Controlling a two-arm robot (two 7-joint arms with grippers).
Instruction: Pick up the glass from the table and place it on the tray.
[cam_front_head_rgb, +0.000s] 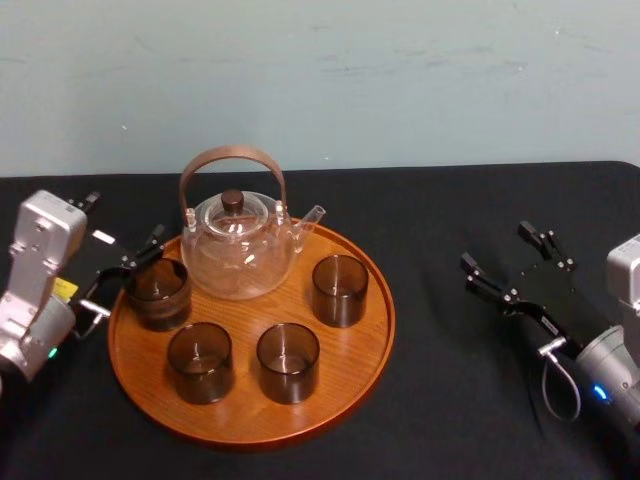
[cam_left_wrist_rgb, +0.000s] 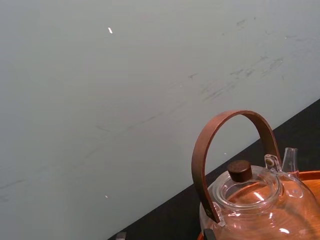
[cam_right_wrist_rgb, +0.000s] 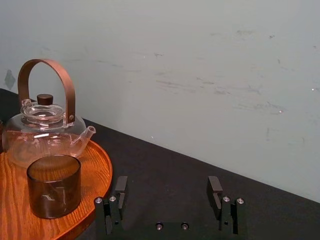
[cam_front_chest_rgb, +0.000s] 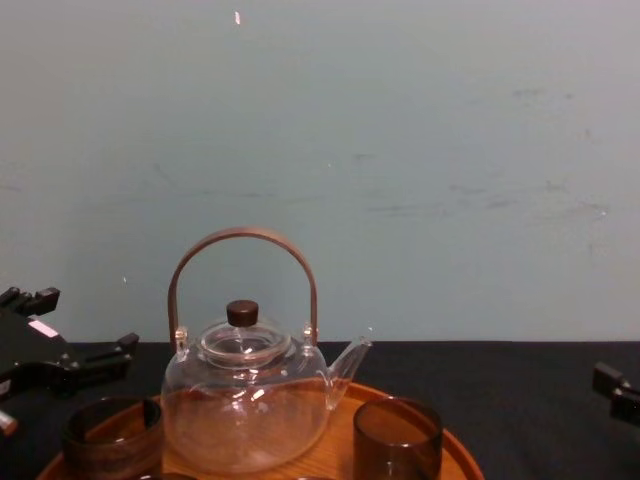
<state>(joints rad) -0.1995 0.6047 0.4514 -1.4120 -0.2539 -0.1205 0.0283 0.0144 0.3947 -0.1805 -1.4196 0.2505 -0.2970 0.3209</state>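
We judge the placing step all but done; the glass (cam_front_head_rgb: 157, 293) already stands on the tray (cam_front_head_rgb: 345, 365), so what is left is to get clear.

The left gripper (cam_front_head_rgb: 142, 252) hovers at the tray's left rim with its jaws spread and nothing between them; from the chest view the left gripper (cam_front_chest_rgb: 87, 320) sits higher than the glass (cam_front_chest_rgb: 110, 432). The glass lies just beside the nearer jaw, a little below it and outside the gap; whether a finger touches its rim we cannot tell. The teapot (cam_front_head_rgb: 240, 245) stands just beyond the nearer jaw, on the same side as the glass; three other glasses (cam_front_head_rgb: 288, 362) sit farther along the tray, well apart from the jaws.

The next move, as we read it, calls for drawing the left gripper back and up, away from the tray; the jaws should stay wide so that neither catches the glass rim, and the path should keep off the teapot's handle.

The right gripper (cam_front_head_rgb: 497, 245) is parked over the table (cam_front_head_rgb: 440, 400), its jaws wide and empty; the tray and all on it lie well apart from it, off to its left.
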